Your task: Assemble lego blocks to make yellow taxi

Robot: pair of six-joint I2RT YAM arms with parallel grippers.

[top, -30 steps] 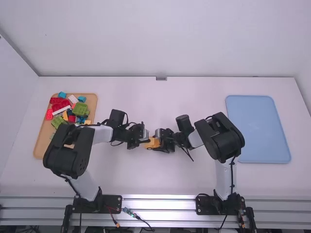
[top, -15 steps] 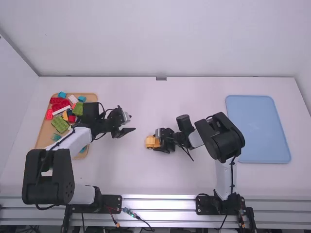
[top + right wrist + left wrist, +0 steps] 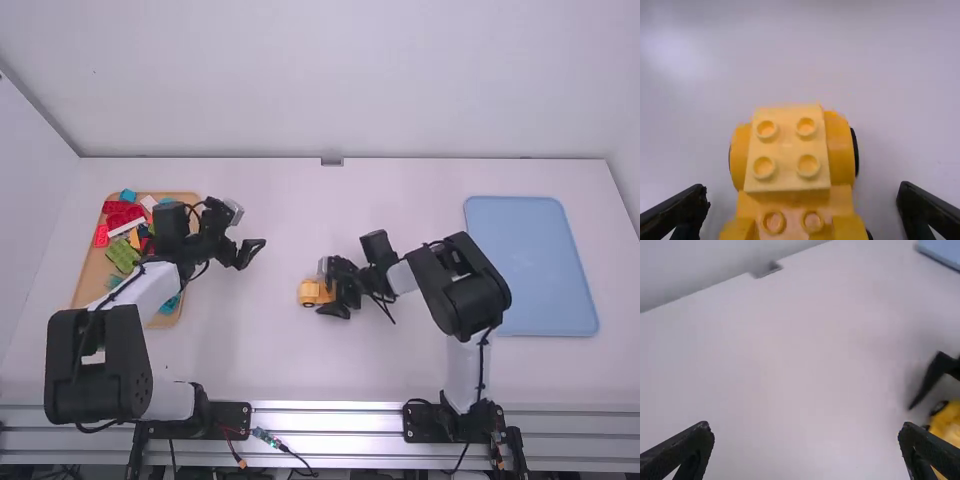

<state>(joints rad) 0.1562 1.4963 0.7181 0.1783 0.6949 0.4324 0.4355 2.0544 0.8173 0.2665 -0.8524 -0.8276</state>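
Near the table's middle stands the yellow taxi with dark wheels. My right gripper is beside its right side. In the right wrist view, the right gripper is open, its fingers apart to either side of the taxi, with a gap on each side; a lighter yellow block with four-stud top sits on it. My left gripper hovers between the tray and the taxi, and in its own wrist view the left gripper is open and empty. Part of the taxi shows there beside a right gripper finger.
A wooden tray of red, green, blue and other blocks lies at the left, partly under the left arm. On the right is a blue tray. Bare white table surrounds the taxi.
My left gripper has left the taxi and pulled back to the left. The right arm has shifted slightly, and its gripper stays beside the taxi.
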